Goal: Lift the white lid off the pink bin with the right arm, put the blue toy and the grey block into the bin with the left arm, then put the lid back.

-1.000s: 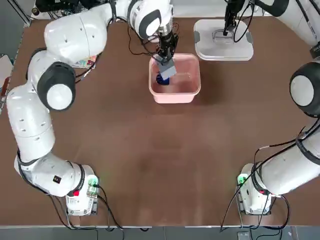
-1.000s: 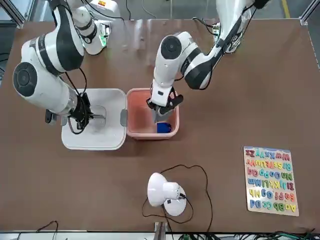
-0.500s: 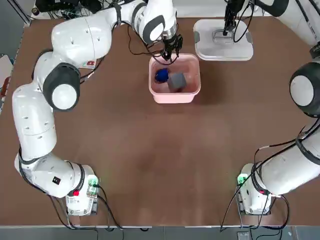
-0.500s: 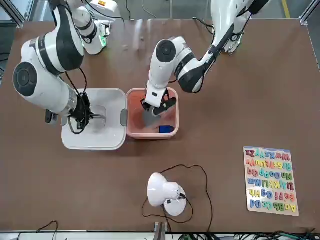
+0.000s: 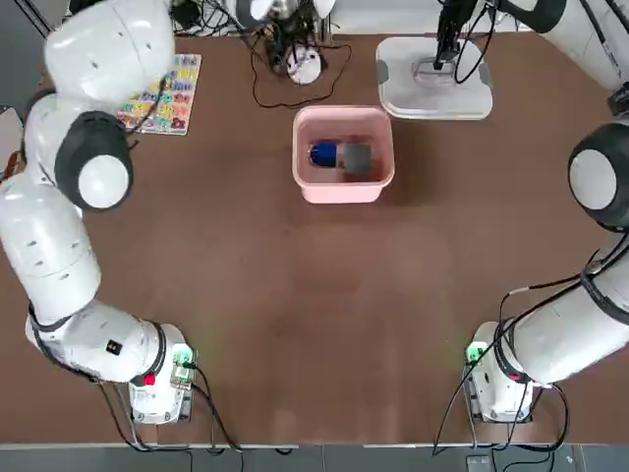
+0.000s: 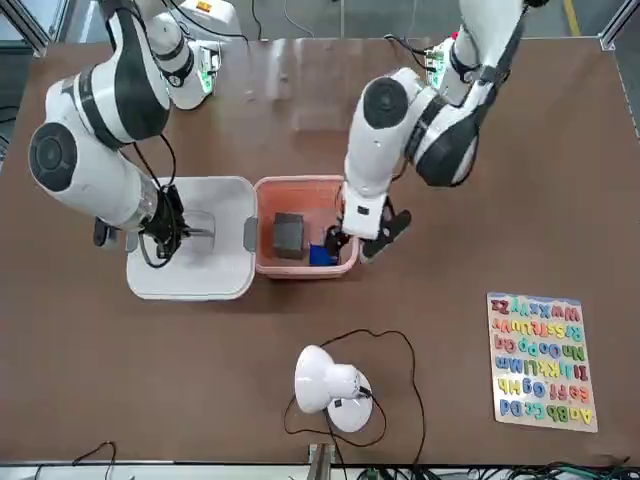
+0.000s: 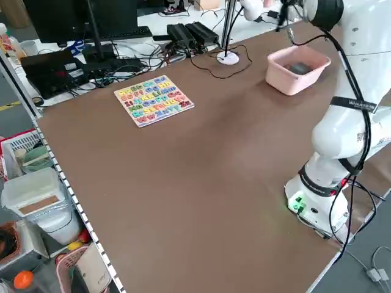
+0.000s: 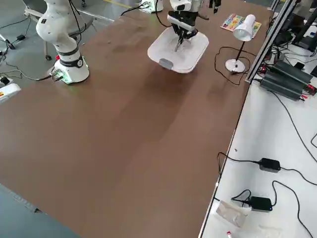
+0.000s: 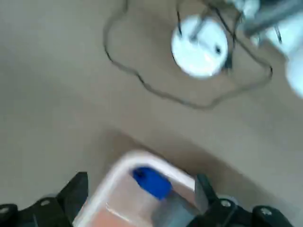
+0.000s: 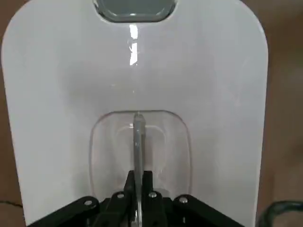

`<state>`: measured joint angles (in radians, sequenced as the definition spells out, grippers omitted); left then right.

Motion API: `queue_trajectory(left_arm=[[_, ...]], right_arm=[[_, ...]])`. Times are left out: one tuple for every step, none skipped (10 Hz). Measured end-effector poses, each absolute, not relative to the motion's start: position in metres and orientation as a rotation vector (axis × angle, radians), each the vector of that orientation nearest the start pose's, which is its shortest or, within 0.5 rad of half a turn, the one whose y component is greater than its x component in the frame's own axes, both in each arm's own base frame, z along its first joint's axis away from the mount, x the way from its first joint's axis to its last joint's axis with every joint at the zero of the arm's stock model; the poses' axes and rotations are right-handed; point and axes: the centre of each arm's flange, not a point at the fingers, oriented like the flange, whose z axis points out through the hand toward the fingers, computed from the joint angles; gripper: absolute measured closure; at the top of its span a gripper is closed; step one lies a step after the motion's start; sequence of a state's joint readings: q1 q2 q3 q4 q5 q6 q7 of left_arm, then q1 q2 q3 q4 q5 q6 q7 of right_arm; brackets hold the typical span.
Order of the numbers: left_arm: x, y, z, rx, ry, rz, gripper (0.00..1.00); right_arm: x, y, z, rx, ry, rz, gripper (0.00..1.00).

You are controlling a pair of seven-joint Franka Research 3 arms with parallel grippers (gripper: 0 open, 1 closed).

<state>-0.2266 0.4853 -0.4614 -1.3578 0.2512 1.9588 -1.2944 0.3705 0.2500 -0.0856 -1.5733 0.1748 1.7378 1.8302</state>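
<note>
- The grey block (image 5: 357, 159) has left the left gripper (image 9: 144, 198) in the last second; it now lies in the pink bin (image 5: 339, 195) beside the blue toy (image 5: 322, 154).
- That gripper has spread its fingers wide, holding nothing, and has moved to the bin's left-arm side, near the rim.
- So both small items look delivered, and what remains is probably the lid.
- The right gripper (image 10: 138, 189) is closed on the centre handle of the white lid (image 10: 61, 94), which is just beside the bin near the tabletop's far edge. Once the left arm is out of the way, the lid should go across; coming in too soon could make the two collide.
- The brown tabletop (image 6: 200, 380) also carries a white lamp (image 6: 325, 380) and a board of coloured letters (image 6: 542, 362), by its far edge.
- Beyond that edge, a monitor (image 7: 79, 21) and tangled cables crowd a white desk (image 8: 262, 198).
</note>
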Motion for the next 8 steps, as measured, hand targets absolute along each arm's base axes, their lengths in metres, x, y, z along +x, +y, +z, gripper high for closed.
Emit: queue_trajectory(left_arm=[[0.614, -0.345, 0.49, -3.097, -0.935, -0.208, 0.01], [0.623, -0.319, 0.494, -3.086, -0.901, -0.206, 0.01], [0.63, -0.297, 0.494, -3.073, -0.853, -0.185, 0.01], [0.636, -0.273, 0.497, -3.066, -0.785, -0.162, 0.0], [0.64, -0.246, 0.507, -3.08, -0.708, -0.133, 0.0], [0.64, -0.218, 0.523, -3.103, -0.628, -0.107, 0.0], [0.637, -0.187, 0.54, -3.122, -0.544, -0.081, 0.0], [0.633, -0.157, 0.553, -3.13, -0.451, -0.039, 0.0]], right_arm=[[0.595, 0.218, 0.494, -2.18, 2.206, 0.255, 0.93], [0.59, 0.242, 0.496, -2.156, 2.199, 0.236, 0.93], [0.582, 0.269, 0.495, -2.155, 2.182, 0.227, 0.93], [0.575, 0.294, 0.491, -2.149, 2.175, 0.22, 0.93], [0.569, 0.316, 0.483, -2.13, 2.182, 0.213, 0.93], [0.565, 0.335, 0.473, -2.129, 2.184, 0.211, 0.93], [0.559, 0.352, 0.462, -2.147, 2.172, 0.21, 0.93], [0.555, 0.367, 0.451, -2.161, 2.157, 0.207, 0.93]])
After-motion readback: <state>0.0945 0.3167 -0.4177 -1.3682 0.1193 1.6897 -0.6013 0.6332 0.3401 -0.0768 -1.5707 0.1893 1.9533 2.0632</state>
